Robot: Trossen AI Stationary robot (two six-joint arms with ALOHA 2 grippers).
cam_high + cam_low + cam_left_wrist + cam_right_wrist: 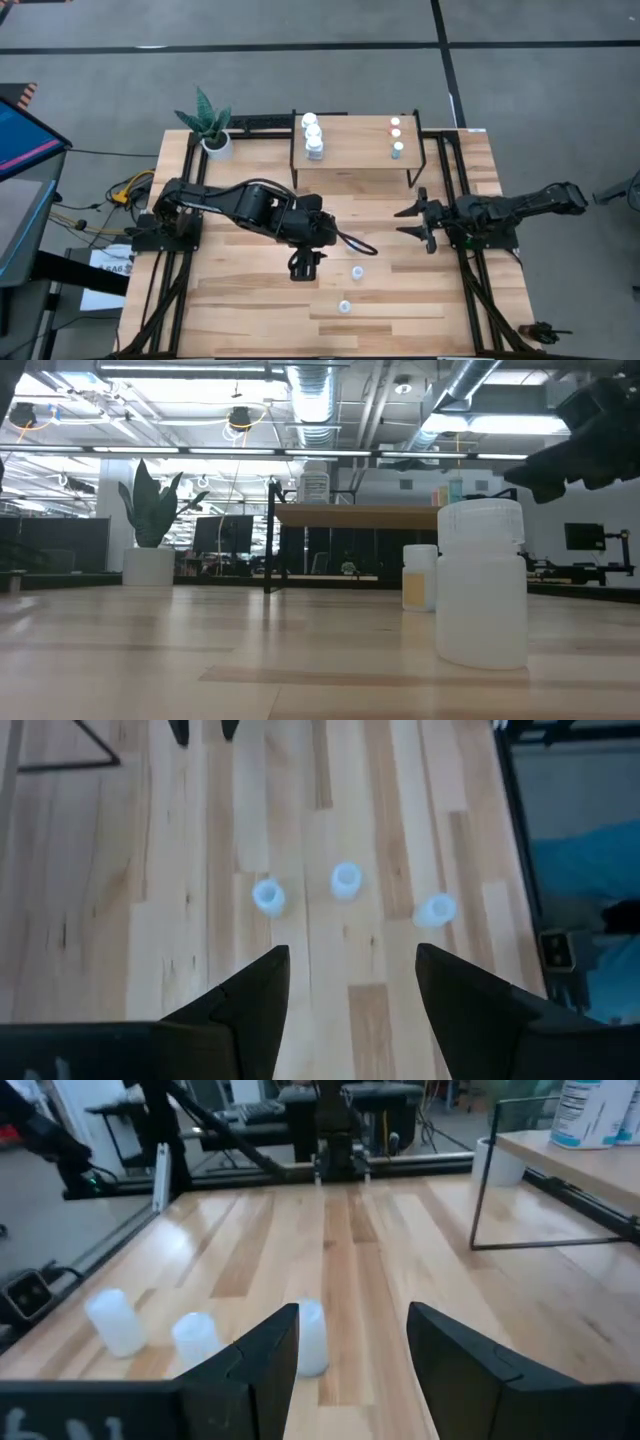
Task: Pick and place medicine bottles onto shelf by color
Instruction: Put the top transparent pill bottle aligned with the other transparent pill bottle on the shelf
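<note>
- The shelf [355, 150] at the table's far edge carries white bottles [313, 135] on its left and small capped bottles [396, 136] on its right.
- The left gripper [302, 264] hovers with jaws spread and empty; it should centre over one pale bottle [346, 880] before closing.
- The right gripper [418, 220] waits, jaws also apart and empty.
- From above, only two pale bottles show clearly.

Pale bluish bottles [346, 880], light-wood shelf [355, 155]

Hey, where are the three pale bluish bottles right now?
In the high view the pale bluish bottles stand on the tabletop near its front middle, just right of the left pincer, none on the shelf.
</note>
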